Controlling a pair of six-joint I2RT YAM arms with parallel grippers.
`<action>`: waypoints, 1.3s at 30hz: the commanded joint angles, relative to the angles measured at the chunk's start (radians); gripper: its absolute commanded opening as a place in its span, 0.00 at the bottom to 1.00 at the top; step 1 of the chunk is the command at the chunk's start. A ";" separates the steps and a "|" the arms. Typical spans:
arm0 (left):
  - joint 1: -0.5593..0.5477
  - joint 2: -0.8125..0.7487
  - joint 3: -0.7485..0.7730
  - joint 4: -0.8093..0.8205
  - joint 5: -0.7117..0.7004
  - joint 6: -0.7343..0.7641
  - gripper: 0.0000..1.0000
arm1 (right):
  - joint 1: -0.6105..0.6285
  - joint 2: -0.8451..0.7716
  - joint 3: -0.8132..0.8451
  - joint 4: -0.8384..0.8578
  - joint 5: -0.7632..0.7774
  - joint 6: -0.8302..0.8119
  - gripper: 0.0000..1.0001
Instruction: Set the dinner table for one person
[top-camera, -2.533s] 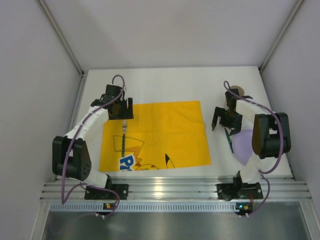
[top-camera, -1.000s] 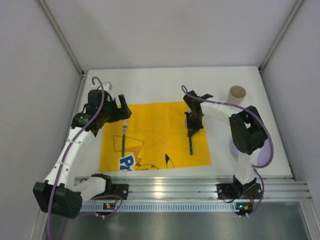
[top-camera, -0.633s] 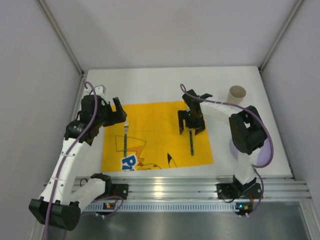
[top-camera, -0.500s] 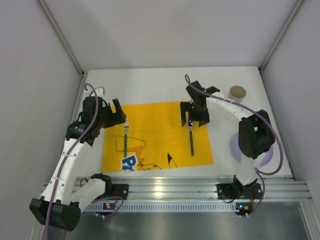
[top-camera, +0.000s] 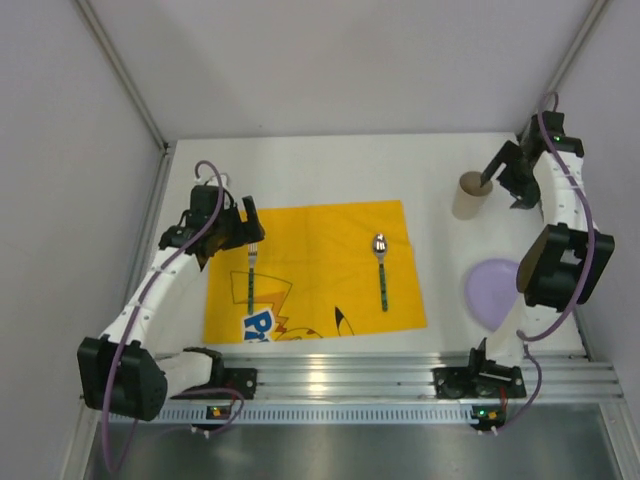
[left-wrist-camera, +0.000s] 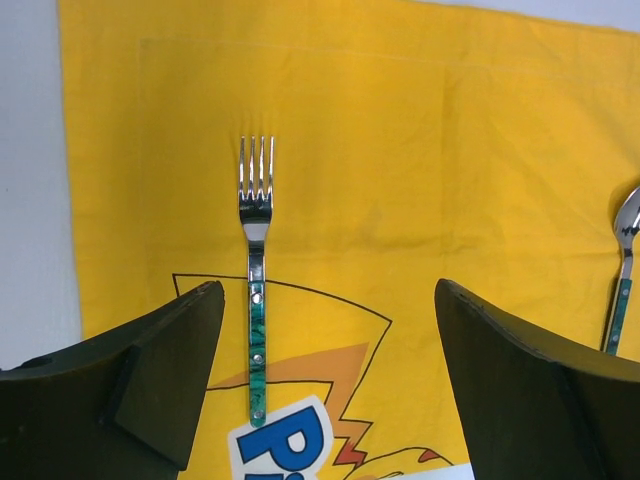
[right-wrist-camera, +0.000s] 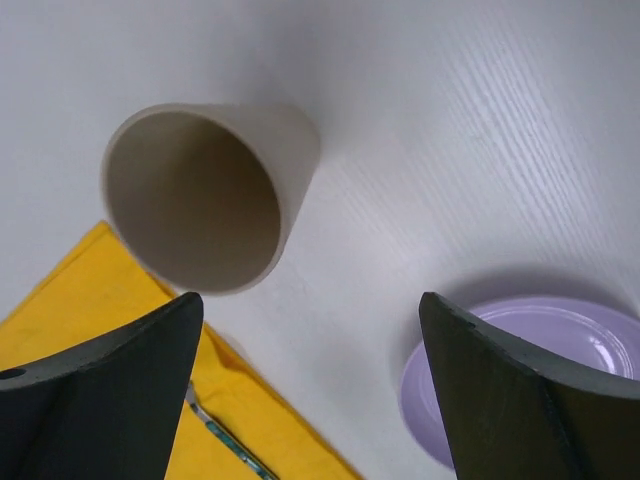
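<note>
The dinner table (top-camera: 320, 165), a matte white top, fills the floor of the walled cell. A yellow cartoon-printed placemat (top-camera: 320, 250) covers the middle and left of its near half, the mat's near edge close to the table's near edge. Toward the near right corner a lavender plate (top-camera: 485, 290) lies on the bare top, well clear of the mat. In the overhead view the right arm's dark elbow hides the plate's right side. A beige cup (top-camera: 470, 195) stands upright and empty on the bare top, beyond the plate and off the mat's far right corner. On the left part of the mat lies a fork (top-camera: 249, 275), tines toward the far edge, its green handle ending by the printed blue letter. On the right part of the mat, parallel and well apart, lies a spoon (top-camera: 381, 272) with a matching green handle, bowl toward the far edge. The left gripper (top-camera: 250, 225) hangs over the mat's far left corner, just past the tines. Its jaws are spread wide with nothing between them, and its wrist camera sees the fork unobstructed. The right gripper (top-camera: 510, 178) is up by the table's far right corner, just beside the cup, spread wide and empty too, touching neither cup nor plate.
</note>
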 joint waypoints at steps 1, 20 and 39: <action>0.003 0.039 0.034 0.108 0.043 0.051 0.91 | -0.047 0.076 0.095 -0.049 0.001 -0.011 0.89; 0.003 0.234 0.110 0.151 0.118 0.071 0.89 | 0.100 0.331 0.331 -0.108 0.141 -0.027 0.00; 0.003 0.133 0.080 0.089 0.054 0.012 0.93 | 0.518 0.307 0.427 -0.151 0.110 0.052 0.00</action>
